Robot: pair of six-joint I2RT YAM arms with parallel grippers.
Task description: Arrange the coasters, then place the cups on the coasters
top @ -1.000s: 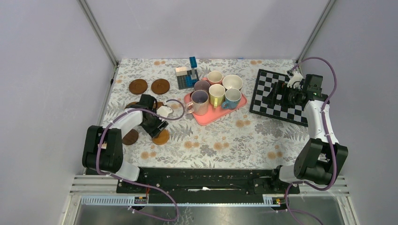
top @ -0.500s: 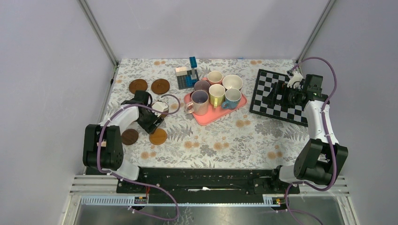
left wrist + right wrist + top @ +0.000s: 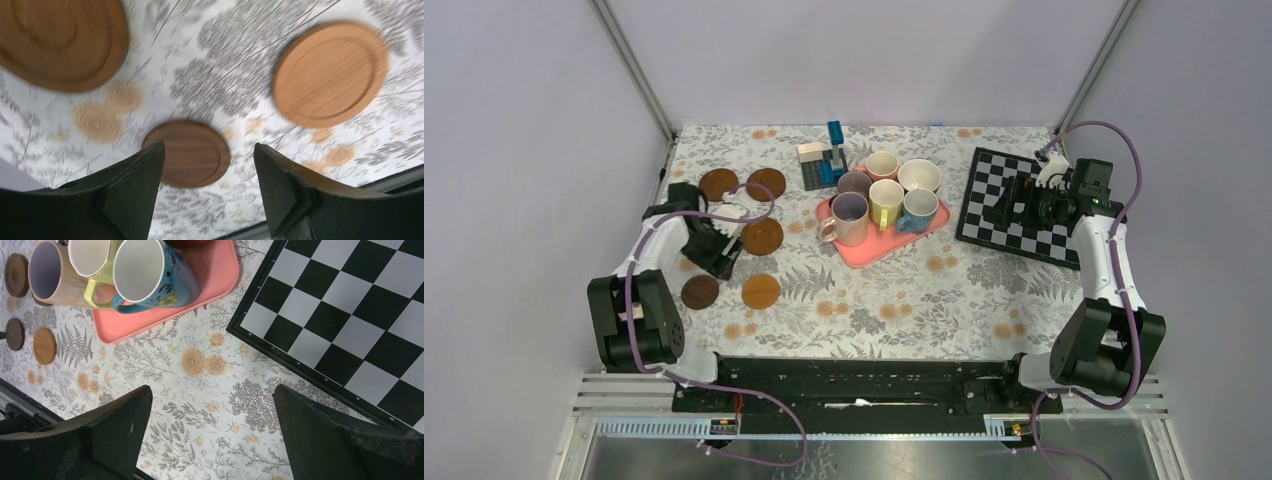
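Five coasters show in the top view: two dark ones at the back left [image 3: 718, 184] [image 3: 766, 183], an orange-brown one [image 3: 763, 236], another orange-brown one [image 3: 761, 291] and a dark one [image 3: 700, 291]. My left gripper [image 3: 714, 252] hovers open and empty among them. In its wrist view the gripper [image 3: 209, 148] has the dark coaster [image 3: 187, 152] beyond its tips and orange-brown coasters at left [image 3: 60, 40] and right [image 3: 330, 72]. Several cups, among them pale pink [image 3: 851, 218], yellow [image 3: 886, 203] and light blue [image 3: 919, 210], stand on the pink tray [image 3: 879, 247]. My right gripper [image 3: 1004, 205] [image 3: 212, 390] is open and empty by the chessboard.
A chessboard [image 3: 1019, 205] [image 3: 350, 305] lies at the right. A small block tower on a dark plate [image 3: 826, 160] stands behind the tray. In the right wrist view the tray [image 3: 200, 290] carries the light blue cup [image 3: 150, 272].
My left gripper drew back and to the left, away from the near orange-brown coaster, which stays on the cloth. Its jaws widened slightly. Another orange-brown coaster came into sight. The right arm is still.
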